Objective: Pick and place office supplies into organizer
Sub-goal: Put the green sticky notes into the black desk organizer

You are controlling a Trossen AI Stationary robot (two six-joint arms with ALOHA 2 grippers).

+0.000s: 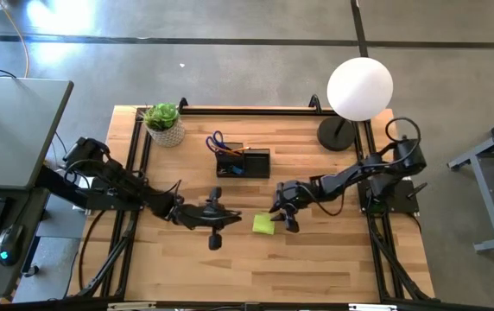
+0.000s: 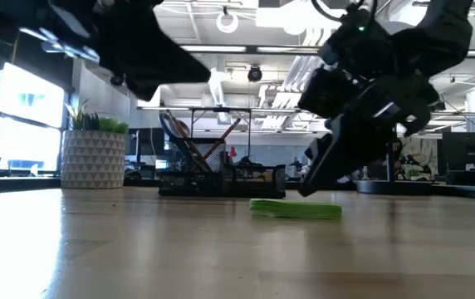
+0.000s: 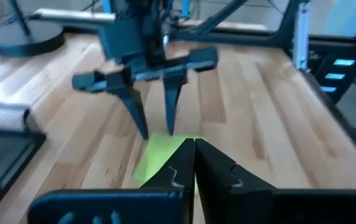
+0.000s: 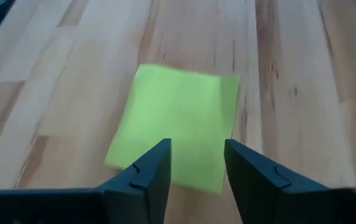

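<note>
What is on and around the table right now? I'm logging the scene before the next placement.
Sticky note pad: one, yellow-green, flat on the table's middle front.
Organizer: one, black, behind the pad, mid-table.
Scissors: one pair, blue-handled, standing in the organizer.
Potted plant: one, green in a white pot, back left.
Lamp: one, white globe on a black base, back right.
Table: one, light wood.
Left end effector: black, shut, empty, left of the pad.
Right end effector: black, open, fingers just above the pad's right edge.
</note>
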